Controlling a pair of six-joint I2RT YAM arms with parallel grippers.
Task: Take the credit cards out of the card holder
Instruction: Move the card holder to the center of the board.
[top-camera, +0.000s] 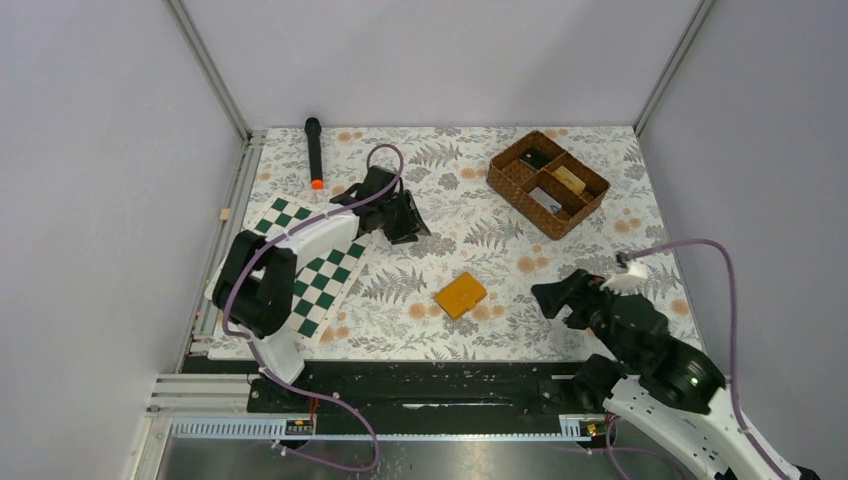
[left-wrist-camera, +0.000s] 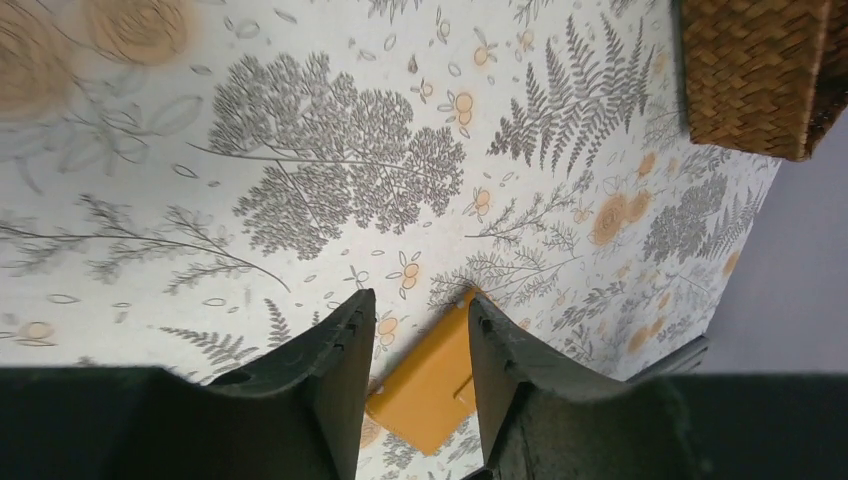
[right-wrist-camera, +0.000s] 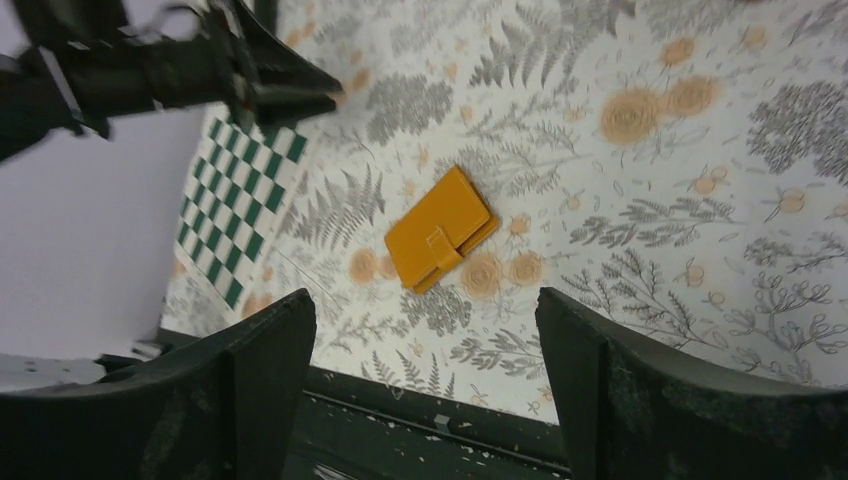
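Note:
The orange-tan card holder (top-camera: 460, 294) lies folded shut on the floral cloth near the table's front middle, its strap tab across it. It also shows in the right wrist view (right-wrist-camera: 440, 228) and between the fingers in the left wrist view (left-wrist-camera: 430, 385). No credit cards show; they are hidden. My left gripper (top-camera: 400, 220) hovers behind and left of the holder, open and empty (left-wrist-camera: 420, 310). My right gripper (top-camera: 555, 298) is to the holder's right, wide open and empty (right-wrist-camera: 425, 305).
A brown wicker compartment basket (top-camera: 548, 183) with small items stands at the back right; its corner shows in the left wrist view (left-wrist-camera: 760, 70). A green-and-white checkered board (top-camera: 310, 265) lies at the left. A black microphone with an orange end (top-camera: 314, 152) lies at the back left.

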